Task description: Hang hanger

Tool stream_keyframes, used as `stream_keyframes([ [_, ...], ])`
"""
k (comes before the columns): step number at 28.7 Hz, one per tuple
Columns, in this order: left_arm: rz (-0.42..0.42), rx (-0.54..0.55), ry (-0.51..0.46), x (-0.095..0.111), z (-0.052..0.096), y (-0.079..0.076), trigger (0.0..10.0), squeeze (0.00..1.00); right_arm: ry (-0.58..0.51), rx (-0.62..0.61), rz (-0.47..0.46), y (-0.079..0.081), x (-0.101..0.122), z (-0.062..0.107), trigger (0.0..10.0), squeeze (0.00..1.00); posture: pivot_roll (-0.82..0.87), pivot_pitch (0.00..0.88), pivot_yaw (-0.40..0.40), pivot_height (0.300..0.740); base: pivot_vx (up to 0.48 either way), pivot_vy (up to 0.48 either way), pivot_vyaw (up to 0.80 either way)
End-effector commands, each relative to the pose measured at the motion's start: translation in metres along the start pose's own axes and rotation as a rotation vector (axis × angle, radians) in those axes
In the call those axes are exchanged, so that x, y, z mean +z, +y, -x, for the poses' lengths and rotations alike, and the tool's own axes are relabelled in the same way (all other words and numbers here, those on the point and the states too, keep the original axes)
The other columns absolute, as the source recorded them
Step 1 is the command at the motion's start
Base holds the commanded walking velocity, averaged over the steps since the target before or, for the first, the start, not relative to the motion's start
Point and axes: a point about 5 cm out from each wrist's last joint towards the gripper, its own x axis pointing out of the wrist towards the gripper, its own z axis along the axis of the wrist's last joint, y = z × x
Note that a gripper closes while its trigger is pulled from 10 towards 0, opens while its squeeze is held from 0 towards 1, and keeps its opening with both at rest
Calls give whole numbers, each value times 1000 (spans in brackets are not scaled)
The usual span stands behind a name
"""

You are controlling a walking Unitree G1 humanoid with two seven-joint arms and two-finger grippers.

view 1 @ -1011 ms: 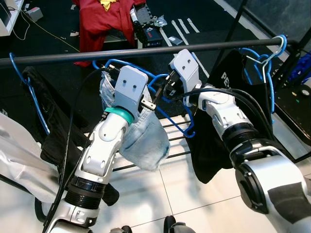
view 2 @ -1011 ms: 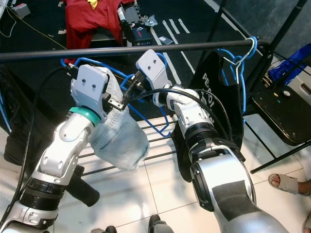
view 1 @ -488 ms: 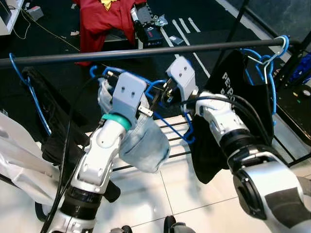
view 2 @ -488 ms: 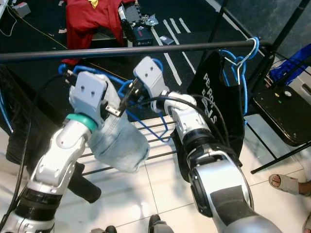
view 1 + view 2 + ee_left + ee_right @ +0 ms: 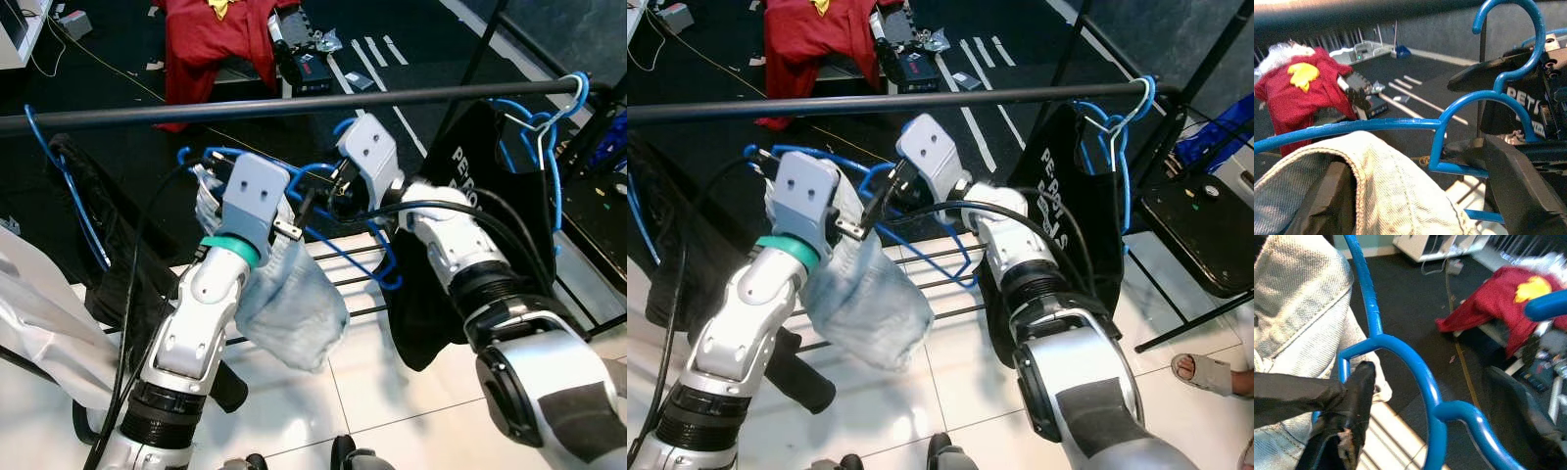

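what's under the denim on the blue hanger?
The pale denim drapes over the blue hanger. In the left wrist view a left gripper finger sits beneath the cloth's edge. The hanger's arm under the fabric, and how the jaws close there, are covered.

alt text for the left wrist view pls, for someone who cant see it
A blue plastic hanger carrying pale denim fabric is held up close by the left tool, its hook just below a dark clothes rail running across the top. Behind, a red garment with a yellow patch lies over something on the dark floor.
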Motion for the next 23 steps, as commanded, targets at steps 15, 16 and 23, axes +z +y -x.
stream_keyframes([
  [15,32,-86,-172,47,-22,-18,10000,0,-61,49,115,9,23,-8,10000,0,-80,178,15,740,0,0,0],
  [16,32,-87,-171,47,-22,-18,10000,0,-63,42,109,8,23,-8,10000,0,-80,178,15,740,0,0,0],
  [23,24,-88,-163,46,-33,-21,10000,0,-59,-11,4,-5,24,-10,10000,0,-80,176,18,740,0,0,0],
])
